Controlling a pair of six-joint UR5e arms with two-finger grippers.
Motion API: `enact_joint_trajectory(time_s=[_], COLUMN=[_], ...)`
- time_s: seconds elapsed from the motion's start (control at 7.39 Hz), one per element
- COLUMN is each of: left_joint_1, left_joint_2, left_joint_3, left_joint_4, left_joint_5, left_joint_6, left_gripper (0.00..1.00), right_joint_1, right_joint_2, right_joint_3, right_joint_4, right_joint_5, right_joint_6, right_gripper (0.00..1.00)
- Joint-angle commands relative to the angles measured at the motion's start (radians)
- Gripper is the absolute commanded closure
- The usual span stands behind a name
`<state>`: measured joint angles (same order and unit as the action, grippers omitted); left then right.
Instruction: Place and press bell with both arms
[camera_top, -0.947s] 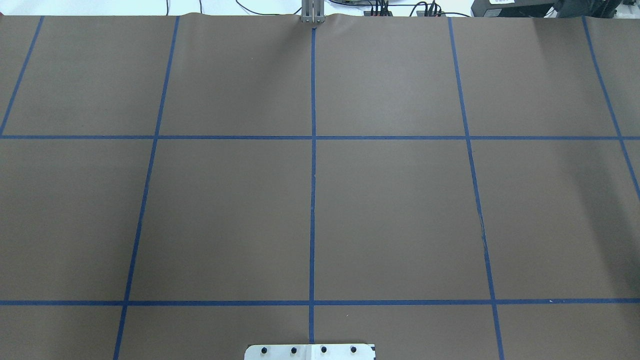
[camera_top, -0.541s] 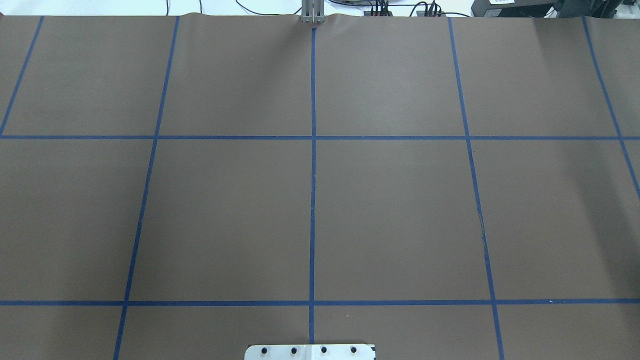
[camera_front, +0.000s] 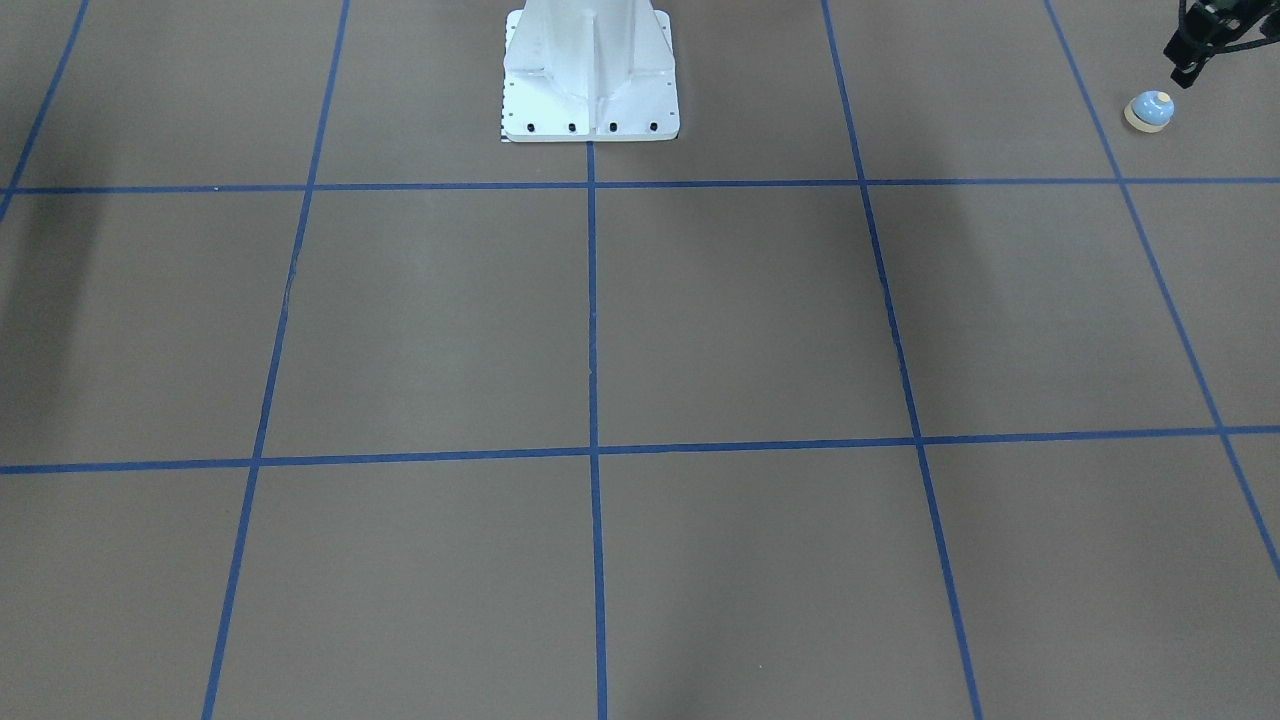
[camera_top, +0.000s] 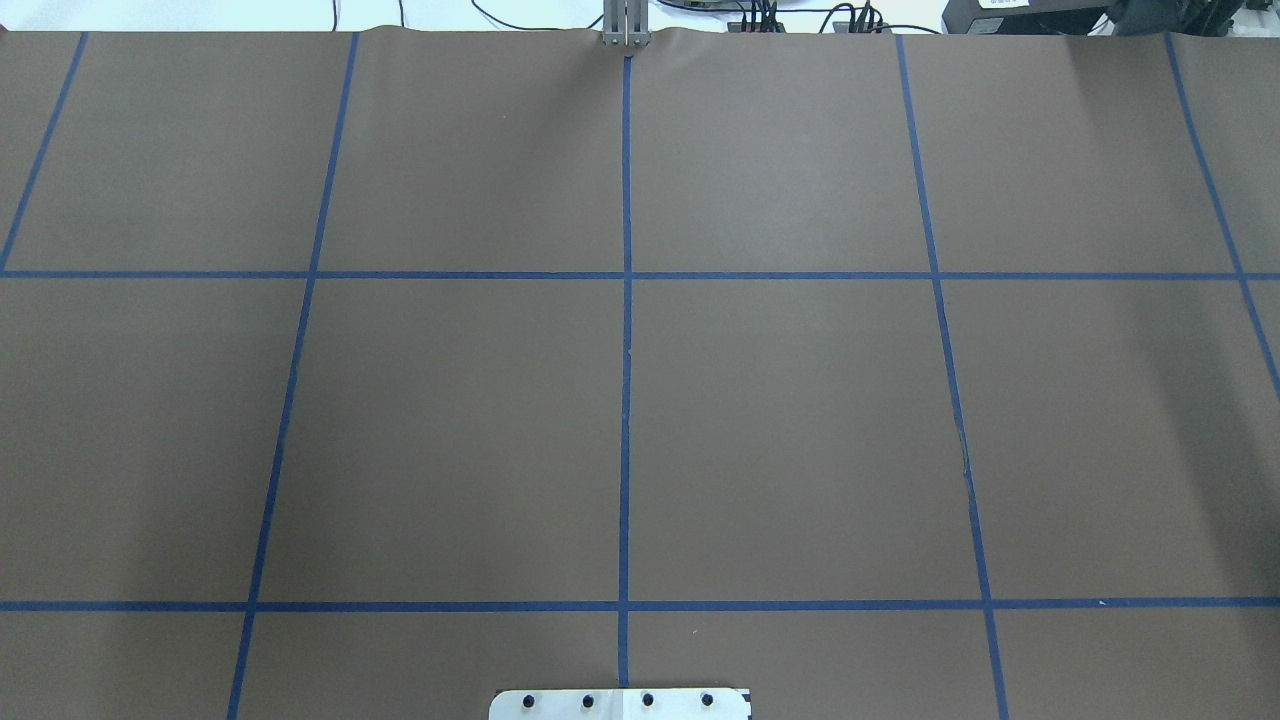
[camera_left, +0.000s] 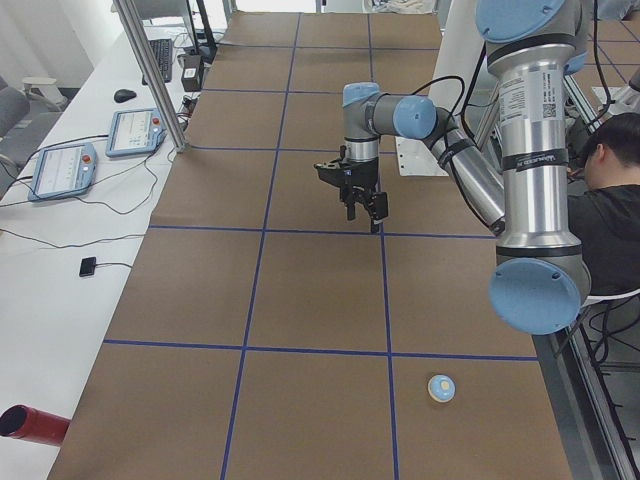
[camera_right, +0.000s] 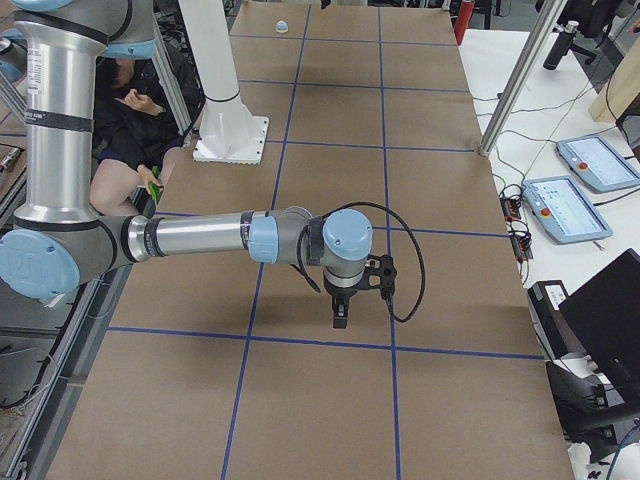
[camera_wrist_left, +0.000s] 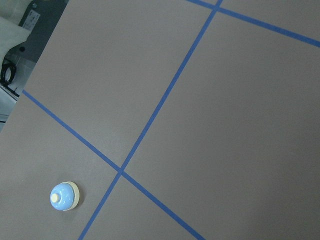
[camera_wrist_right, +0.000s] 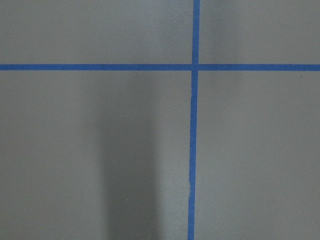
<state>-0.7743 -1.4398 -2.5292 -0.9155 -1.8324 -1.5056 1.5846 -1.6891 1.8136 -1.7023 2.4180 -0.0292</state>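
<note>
The right arm (camera_right: 200, 237) reaches from the left edge out over the brown table (camera_right: 450, 400). The right gripper (camera_right: 340, 320) points straight down, just short of a blue tape line (camera_right: 300, 341); its jaws are too small to judge. The bell (camera_right: 282, 26) sits at the far end, beyond the white pedestal (camera_right: 232, 130).

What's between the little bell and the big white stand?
Nothing, just brown table cover with blue tape lines between bell and stand, seen in the front-facing view.
</note>
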Motion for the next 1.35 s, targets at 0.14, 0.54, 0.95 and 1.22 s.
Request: enact_joint_trajectory(time_s=[0.14,0.54,0.95,1.22], left_joint_1=[0.364,0.567,0.74,0.863], left_joint_2=[0.01,0.159,0.188,0.324], left_joint_3=[0.007,0.052,0.182,0.277], left_joint_4=[0.087,0.089,-0.007,-0.237], left_joint_5=[0.132,0.204,0.203,0.203], left_joint_6=[-0.596,-1.053,-1.382,-1.543], left_gripper=[0.0,0.0,0.0,0.0], right_joint_1=[0.002,0.002,0.002,0.002], right_joint_2=[0.002,0.002,0.003,0.002], right_joint_3=[0.006,0.004,0.004,0.006], right_joint_4=[0.001,0.001,0.004,0.004], right_joint_5=[-0.002,-0.002,-0.003,-0.005], right_joint_6=[0.0,0.0,-0.002,-0.002], right_gripper=[0.0,0.0,0.0,0.0])
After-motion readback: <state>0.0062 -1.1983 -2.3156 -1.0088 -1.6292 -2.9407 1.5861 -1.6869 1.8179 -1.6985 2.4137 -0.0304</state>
